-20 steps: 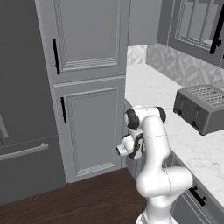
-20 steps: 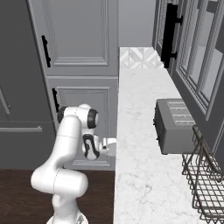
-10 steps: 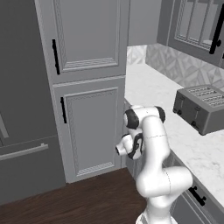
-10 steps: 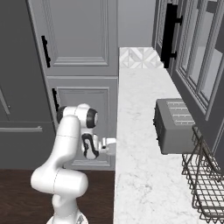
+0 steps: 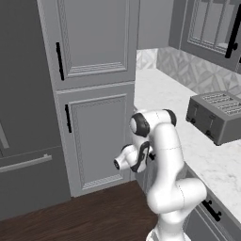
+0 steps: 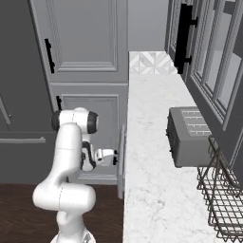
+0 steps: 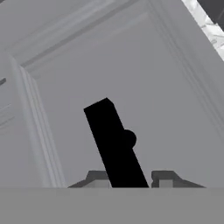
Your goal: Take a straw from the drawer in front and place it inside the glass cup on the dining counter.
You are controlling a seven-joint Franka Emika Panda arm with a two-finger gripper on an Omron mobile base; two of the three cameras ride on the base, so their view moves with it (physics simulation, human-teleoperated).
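I'm pulling the grey recessed-panel drawer (image 7: 131, 78) open, fingers straddling its short black bar handle (image 7: 114, 144).

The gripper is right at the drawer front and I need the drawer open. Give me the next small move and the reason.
Probably keep the gripper closed on the black bar handle and go on pulling straight back. In the hand view the handle runs between the two fingertips, which flank it with small gaps showing, but the drawer is coming out with the hand, so the grip looks made. The drawer front is close ahead, and the straw is not in sight yet.
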